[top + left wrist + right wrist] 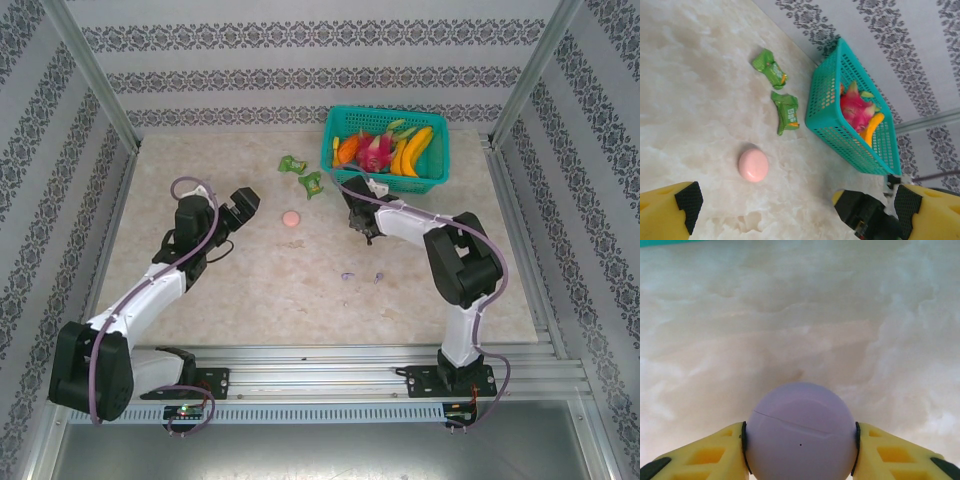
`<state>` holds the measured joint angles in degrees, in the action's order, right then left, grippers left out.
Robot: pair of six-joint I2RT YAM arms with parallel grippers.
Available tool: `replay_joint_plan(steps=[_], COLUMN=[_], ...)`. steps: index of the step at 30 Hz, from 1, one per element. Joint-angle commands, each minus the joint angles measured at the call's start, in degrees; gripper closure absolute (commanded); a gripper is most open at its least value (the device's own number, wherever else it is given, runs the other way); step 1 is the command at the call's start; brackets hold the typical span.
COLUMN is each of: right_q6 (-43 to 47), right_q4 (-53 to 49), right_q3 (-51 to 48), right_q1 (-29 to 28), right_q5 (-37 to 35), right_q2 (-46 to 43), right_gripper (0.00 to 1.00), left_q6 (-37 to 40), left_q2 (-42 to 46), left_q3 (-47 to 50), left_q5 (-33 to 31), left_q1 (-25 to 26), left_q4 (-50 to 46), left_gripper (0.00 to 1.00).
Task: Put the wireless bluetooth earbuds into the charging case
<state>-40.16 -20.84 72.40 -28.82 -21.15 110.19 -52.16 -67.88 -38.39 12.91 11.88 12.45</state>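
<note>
Marbled table point(300, 290): clamping purple case point(800, 432) in right gripper point(800, 445), carrying it across the table; holding left gripper point(796, 202) wide, empty.

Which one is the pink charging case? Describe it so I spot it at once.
Find the teal basket at the table's far right. Two green wrappers lie just left of it, and the pink case sits on bare table on their near side, right of the left gripper. It is smooth, round and pale pink, not crumpled.
</note>
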Motion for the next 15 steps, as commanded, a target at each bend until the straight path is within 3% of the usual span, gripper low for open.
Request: replay_joint_plan(steps=[1, 15], right_q6=[0.8, -7.7], right_q4=[0.4, -3.7], right_q3=[-1.4, 1.6], right_q1=[-3.0, -19.6], right_q5=[1.2, 2.3], right_q2=[-3.9, 0.5], right_gripper=[0.64, 0.63], left_q6=[-3.1, -7.2], left_q2=[2.4, 6.4], left_q3=[2.2, 6.0], left_q5=[-3.1, -4.3], left_q1=[-0.8, -0.8], left_q4=[1.8, 2.7], left_gripper=[0.00, 0.00])
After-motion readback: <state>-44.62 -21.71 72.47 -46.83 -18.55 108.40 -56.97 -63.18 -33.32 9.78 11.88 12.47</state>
